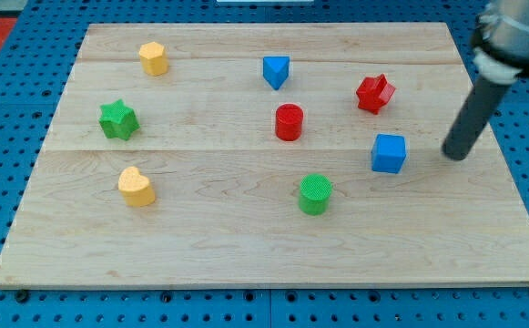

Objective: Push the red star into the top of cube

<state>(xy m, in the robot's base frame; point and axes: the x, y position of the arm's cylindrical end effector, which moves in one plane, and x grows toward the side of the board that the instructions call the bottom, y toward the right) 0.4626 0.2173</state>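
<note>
The red star (373, 93) lies on the wooden board at the view's upper right. The blue cube (389, 153) sits below it and slightly right, with a gap between them. My tip (456, 155) rests on the board to the right of the blue cube, level with it and apart from it, and below right of the red star. It touches no block.
Other blocks on the wooden board (246, 264): a red cylinder (289, 122), a blue triangular block (276, 71), a green cylinder (315, 194), a green star (117, 119), a yellow hexagonal block (154, 58), a yellow heart-like block (136, 187). Blue pegboard surrounds the board.
</note>
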